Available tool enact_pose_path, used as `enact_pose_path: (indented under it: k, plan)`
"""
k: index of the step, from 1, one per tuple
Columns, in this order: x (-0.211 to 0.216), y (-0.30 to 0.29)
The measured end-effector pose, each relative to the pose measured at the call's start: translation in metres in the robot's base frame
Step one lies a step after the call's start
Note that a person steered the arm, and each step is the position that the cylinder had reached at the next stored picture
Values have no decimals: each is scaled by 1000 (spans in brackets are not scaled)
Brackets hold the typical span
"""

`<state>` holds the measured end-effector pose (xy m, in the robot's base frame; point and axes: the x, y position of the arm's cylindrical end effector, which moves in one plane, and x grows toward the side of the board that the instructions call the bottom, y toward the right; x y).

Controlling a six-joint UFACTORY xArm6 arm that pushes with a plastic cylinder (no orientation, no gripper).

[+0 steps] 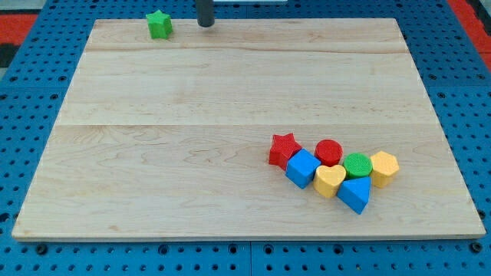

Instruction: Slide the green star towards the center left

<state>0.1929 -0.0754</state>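
Observation:
The green star lies near the top edge of the wooden board, towards the view's top left. My tip is at the top edge of the board, a short way to the right of the green star and apart from it. The rod runs up out of the view's top.
A cluster of blocks lies at the view's lower right: a red star, a blue cube, a red cylinder, a yellow heart, a green cylinder, a blue triangle, a yellow hexagon. Blue pegboard surrounds the board.

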Motion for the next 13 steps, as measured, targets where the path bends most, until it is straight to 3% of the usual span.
enact_pose_path:
  k: [2,4,6,8,9,12,13]
  plan:
    - [-1,-31]
    - [3,-133]
    - [38,-154]
    - [-2,-138]
    - [4,-178]
    - [72,-176]
    - [73,-207]
